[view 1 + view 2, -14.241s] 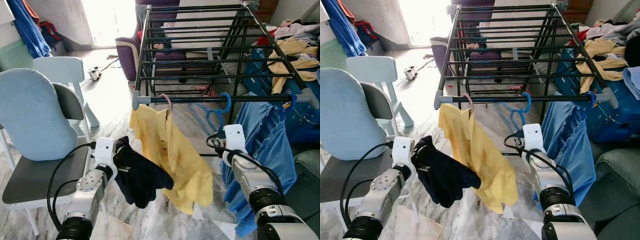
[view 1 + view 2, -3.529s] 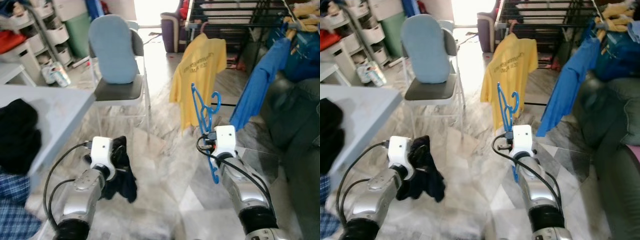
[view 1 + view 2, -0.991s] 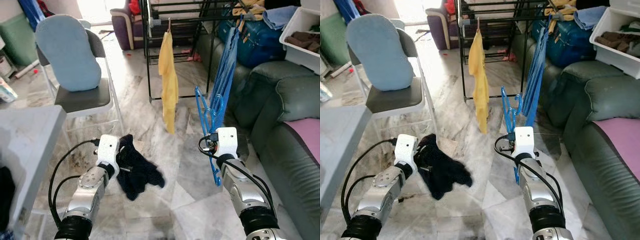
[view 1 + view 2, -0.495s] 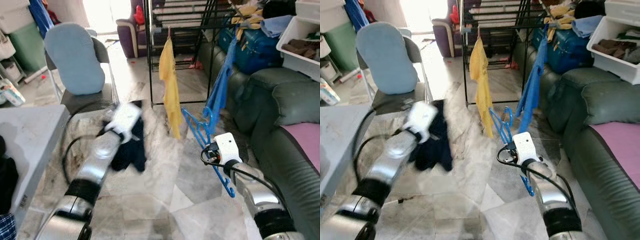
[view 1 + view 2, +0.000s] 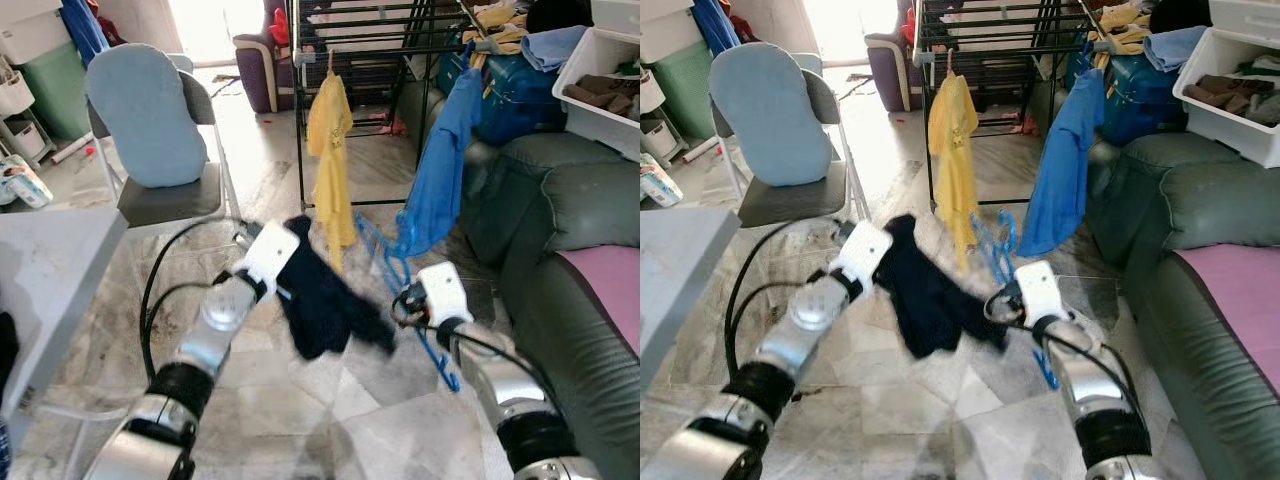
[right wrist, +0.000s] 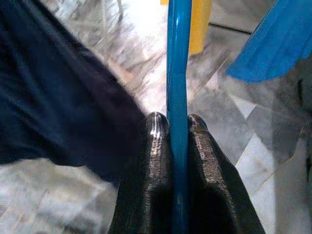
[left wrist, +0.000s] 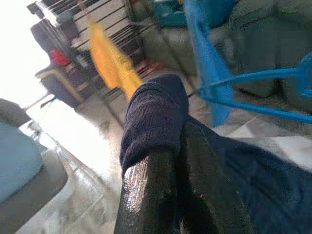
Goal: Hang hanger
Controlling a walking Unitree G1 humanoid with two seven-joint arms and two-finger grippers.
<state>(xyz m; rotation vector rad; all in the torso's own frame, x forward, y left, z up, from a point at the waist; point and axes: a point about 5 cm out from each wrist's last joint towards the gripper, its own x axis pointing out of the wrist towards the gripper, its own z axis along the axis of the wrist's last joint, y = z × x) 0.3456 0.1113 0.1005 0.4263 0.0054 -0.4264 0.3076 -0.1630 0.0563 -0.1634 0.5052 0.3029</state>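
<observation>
At the centre of the head view, the robot's left gripper (image 7: 175,146) is clamped on a dark navy garment (image 5: 325,300) that trails toward the lower middle of the frame. Just right of it, the right gripper (image 6: 178,127) pinches a blue plastic hanger (image 5: 400,270) tight between its fingers (image 6: 157,146). At upper centre a black drying rack (image 5: 370,30) carries a yellow shirt (image 5: 330,150) and a blue shirt (image 5: 445,160). A chair (image 5: 150,120) stands upper left, a green sofa (image 5: 590,260) right.

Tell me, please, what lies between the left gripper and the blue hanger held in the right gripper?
The dark navy garment, clamped in the left gripper, drapes across toward the blue hanger in the right gripper; the eye views show it.
</observation>
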